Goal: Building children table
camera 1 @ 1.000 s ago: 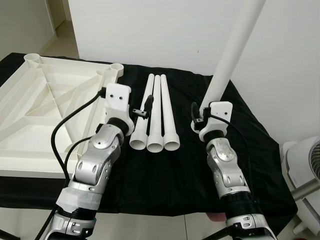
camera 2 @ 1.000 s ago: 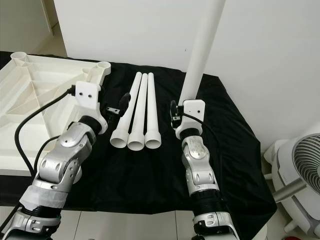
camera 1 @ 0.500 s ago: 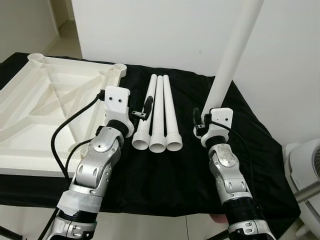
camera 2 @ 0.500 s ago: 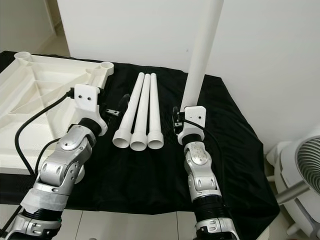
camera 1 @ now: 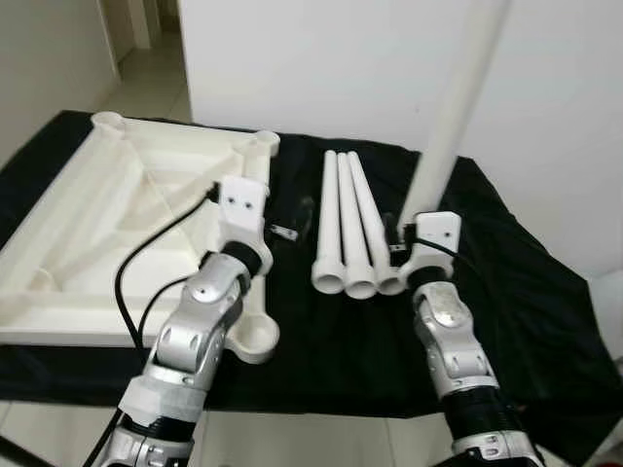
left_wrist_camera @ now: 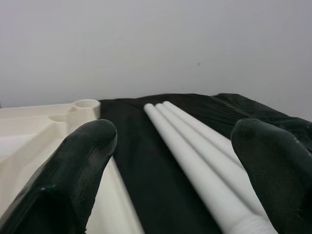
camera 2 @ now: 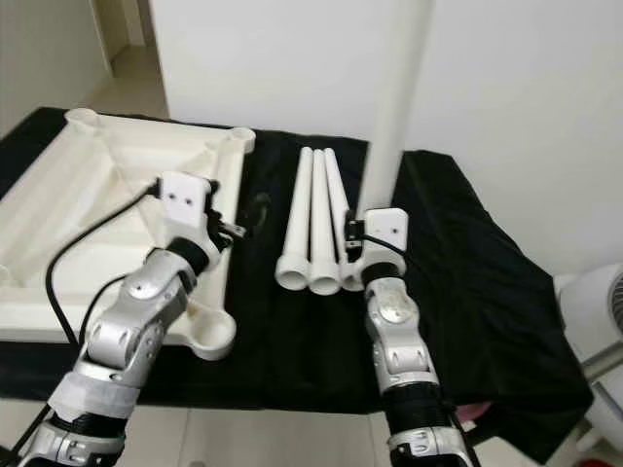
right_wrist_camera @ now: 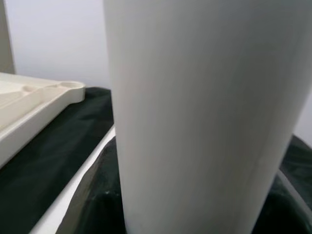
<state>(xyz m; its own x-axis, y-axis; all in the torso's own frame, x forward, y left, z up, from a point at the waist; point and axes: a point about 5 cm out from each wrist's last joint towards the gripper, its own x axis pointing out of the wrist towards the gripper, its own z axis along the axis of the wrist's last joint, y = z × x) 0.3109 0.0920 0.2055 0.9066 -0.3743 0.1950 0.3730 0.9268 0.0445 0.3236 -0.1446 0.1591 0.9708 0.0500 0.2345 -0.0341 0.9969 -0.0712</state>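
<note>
- Leg-fitting is the step in hand, by my judgement: the right hand (camera 1: 417,231) pinches one white table leg (camera 1: 450,126) upright, near the three spare legs (camera 1: 352,226) on the black cloth (camera 1: 526,292).
- Next the leg must travel left to a corner socket (camera 1: 255,338) of the upturned table top (camera 1: 107,219) and seat there.
- The left hand (left_wrist_camera: 170,165), fingers spread and empty, hovers between frame and spare legs, in the carrying path.
- A fan (camera 2: 602,316) stands off right.

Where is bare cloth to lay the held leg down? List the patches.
Free: black cloth to the right of the right pincer and its upright table leg; a strip between the tabletop and three lying legs. Crowded: around those legs and the left pincer.
</note>
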